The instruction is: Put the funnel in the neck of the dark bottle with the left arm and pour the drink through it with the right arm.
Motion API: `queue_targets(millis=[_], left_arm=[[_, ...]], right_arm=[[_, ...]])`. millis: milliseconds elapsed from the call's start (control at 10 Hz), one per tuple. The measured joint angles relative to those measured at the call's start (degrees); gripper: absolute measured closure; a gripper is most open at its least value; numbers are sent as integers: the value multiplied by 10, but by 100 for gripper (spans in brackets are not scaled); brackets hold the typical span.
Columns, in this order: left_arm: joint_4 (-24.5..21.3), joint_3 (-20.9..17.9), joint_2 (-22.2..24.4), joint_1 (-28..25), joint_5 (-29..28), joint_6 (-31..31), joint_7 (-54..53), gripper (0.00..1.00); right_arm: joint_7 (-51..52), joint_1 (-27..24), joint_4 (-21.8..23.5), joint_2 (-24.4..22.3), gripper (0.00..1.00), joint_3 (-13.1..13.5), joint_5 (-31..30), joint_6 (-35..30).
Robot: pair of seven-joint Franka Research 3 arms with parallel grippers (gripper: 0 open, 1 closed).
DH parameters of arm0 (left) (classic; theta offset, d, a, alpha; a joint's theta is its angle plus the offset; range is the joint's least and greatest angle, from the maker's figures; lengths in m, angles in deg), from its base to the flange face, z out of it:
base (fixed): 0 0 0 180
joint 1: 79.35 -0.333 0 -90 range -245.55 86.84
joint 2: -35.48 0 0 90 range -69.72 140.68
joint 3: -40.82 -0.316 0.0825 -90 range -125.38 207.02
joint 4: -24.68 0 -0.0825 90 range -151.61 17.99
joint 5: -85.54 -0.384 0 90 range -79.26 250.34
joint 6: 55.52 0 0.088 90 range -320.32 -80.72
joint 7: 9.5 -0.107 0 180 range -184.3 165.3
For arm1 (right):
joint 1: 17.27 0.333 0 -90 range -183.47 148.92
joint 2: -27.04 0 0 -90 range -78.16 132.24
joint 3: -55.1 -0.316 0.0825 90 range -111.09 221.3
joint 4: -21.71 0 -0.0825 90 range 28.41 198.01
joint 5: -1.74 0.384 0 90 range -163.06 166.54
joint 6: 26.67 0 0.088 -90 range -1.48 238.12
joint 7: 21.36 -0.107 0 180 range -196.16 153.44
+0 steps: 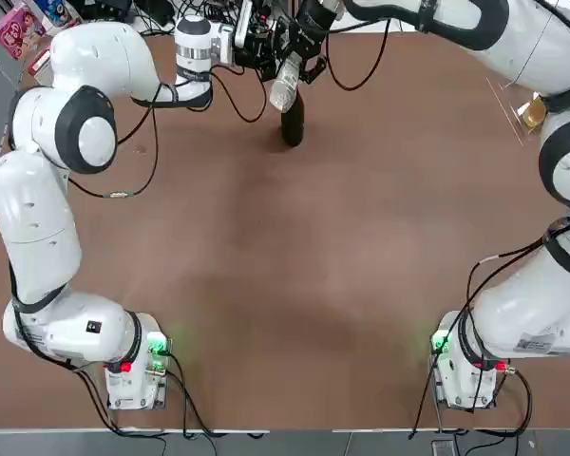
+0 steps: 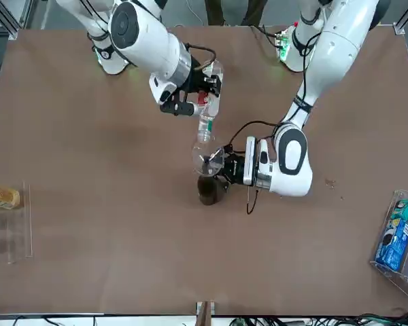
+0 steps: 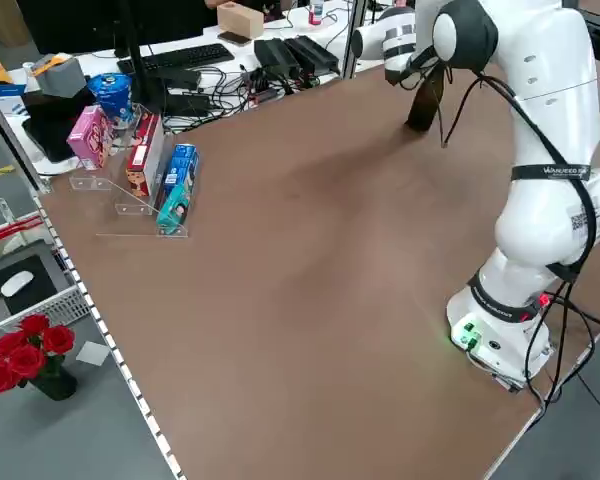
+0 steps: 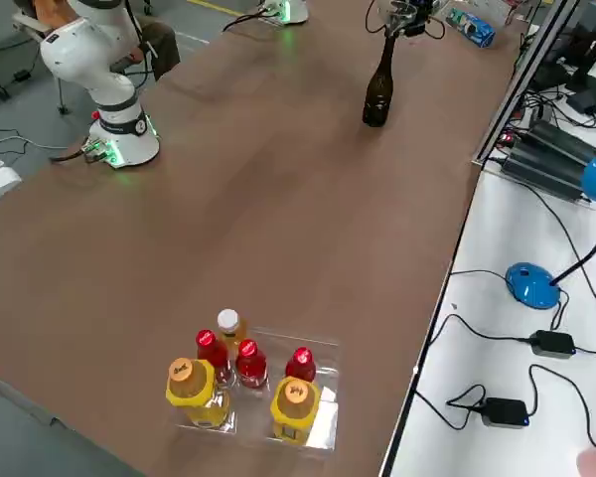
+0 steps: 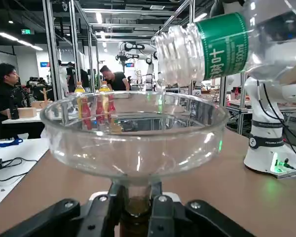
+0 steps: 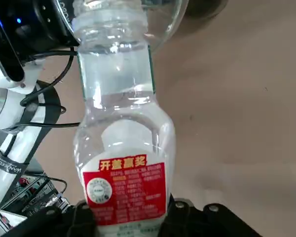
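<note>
Funnel (image 5: pixel 138 143) in dark bottle (image 4: pixel 378 91); drink (image 5: pixel 227 47) above — mouth over funnel.

funnel spout (image 5: pixel 137 190) hidden between tool fingers, drink's base (image 6: pixel 130 229) cut off

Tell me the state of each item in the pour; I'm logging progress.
Drink: uncapped, tipped over the funnel, held by right claw.
Funnel: upright in the bottle's neck, left claw around its spout.
Dark bottle: standing, funnel in its mouth.
</note>
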Motion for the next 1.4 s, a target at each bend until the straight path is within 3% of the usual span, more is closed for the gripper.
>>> queue_targets(millis=[800, 1400], left_arm=[[0, 0, 0, 0, 0, 0, 0, 75], [0, 0, 0, 0, 0, 0, 0, 75]], right_arm=[[-2, 0, -6, 1, 60, -2, 1, -14], [36, 0, -16, -1, 60, -19, -118, -33]])
